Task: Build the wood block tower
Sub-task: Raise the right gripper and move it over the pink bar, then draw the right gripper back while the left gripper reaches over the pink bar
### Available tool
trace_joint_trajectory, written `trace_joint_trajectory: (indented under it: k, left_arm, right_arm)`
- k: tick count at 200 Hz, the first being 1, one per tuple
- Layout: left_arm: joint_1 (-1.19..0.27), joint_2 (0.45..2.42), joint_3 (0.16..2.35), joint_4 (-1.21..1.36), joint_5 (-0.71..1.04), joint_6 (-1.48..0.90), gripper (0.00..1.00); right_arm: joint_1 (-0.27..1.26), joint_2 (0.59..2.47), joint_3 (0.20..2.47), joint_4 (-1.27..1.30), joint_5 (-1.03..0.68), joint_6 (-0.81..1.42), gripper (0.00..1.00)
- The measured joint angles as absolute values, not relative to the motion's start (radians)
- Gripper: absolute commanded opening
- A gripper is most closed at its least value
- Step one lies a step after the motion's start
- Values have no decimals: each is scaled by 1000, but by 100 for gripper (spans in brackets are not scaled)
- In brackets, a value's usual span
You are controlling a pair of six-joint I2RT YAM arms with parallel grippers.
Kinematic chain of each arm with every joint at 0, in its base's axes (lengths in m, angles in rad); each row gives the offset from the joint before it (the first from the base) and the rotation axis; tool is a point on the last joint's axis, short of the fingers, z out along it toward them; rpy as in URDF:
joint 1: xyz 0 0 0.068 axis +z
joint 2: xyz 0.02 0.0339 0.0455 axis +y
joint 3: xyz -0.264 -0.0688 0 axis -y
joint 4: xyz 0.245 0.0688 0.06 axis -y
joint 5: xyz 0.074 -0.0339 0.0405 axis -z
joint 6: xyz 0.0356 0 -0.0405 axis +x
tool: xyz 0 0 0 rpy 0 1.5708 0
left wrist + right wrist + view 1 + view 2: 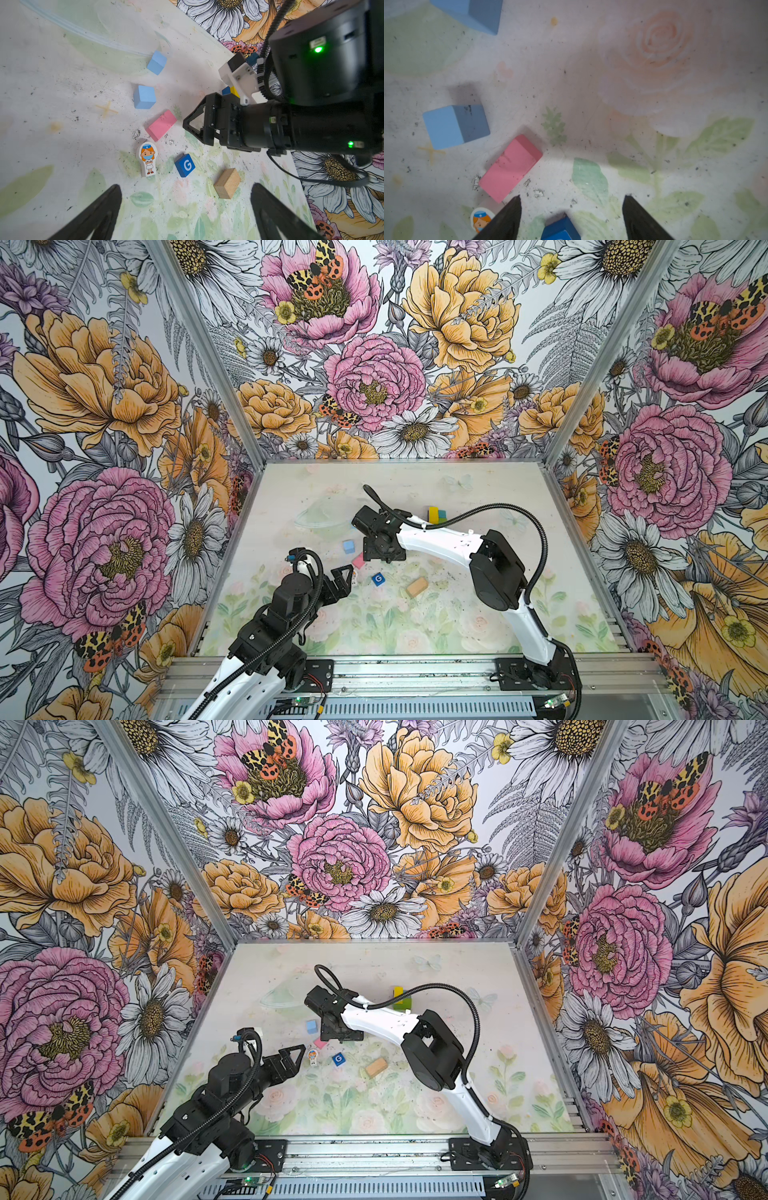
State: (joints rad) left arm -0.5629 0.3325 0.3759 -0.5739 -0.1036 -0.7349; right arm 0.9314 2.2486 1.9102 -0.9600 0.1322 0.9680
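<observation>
A short stack with a yellow brick on a green one (pixel 434 515) (pixel 401 999) stands at the back right of the table. Loose near the middle lie a light blue cube (pixel 348 546) (pixel 144 97), a second light blue cube (pixel 157 62), a pink brick (pixel 161 125) (pixel 510 168), a tan brick (pixel 417 587) (pixel 227 183) and the white toy figure (pixel 312 1056) (pixel 148 159). My right gripper (pixel 572 197) (pixel 187 128) hangs open just beside the pink brick, holding nothing. My left gripper (pixel 186 187) (pixel 343 576) is wide open and empty, close to the figure.
A dark blue cube marked G (pixel 185 165) (pixel 560 228) lies under the gap of the right gripper, between figure and tan brick. A pale green printed shape is on the table behind the cubes. Flowered walls close off three sides; a metal rail (pixel 415 672) runs along the front.
</observation>
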Motion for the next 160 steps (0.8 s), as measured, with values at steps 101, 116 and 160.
trace_joint_trajectory:
  k: [101, 116, 160]
  left_arm:
    - [-596, 288, 376, -581, -104, -735, 96]
    - [-598, 291, 376, -581, -108, -735, 93]
    - [-598, 375, 379, -582, -120, -730, 89]
  right_arm:
    - [949, 2354, 2077, -960, 140, 1044, 79]
    - [949, 2358, 2076, -976, 148, 1044, 79]
    - [918, 2275, 1921, -989, 167, 1013, 79]
